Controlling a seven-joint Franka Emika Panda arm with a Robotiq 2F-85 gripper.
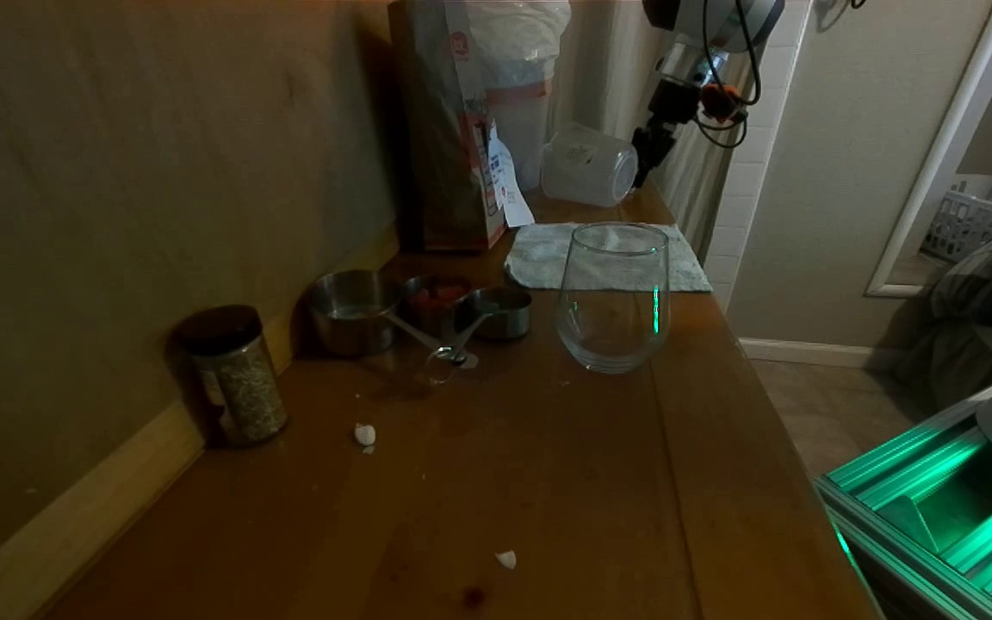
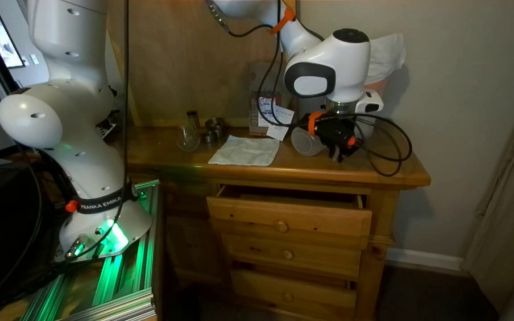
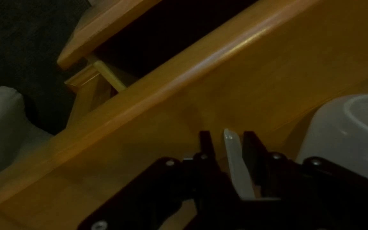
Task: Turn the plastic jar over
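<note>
Currently, the plastic jar (image 1: 589, 165) lies on its side on the wooden surface (image 1: 548, 482), its ringed base showing in the wrist view. Just beside it hangs the hand (image 3: 227, 135), angled downward; whether the two touch, I cannot tell. The fingers (image 3: 252, 151) stand slightly parted, and a pale strip (image 3: 236, 164) shows between them, with a sliver of the surface visible along one edge. What the strip is, I cannot make out. A cloth (image 1: 537, 254) lies flat between the jar and a clear glass vessel (image 1: 614, 344), and a paper bag (image 1: 440, 155) stands near the jar.
</note>
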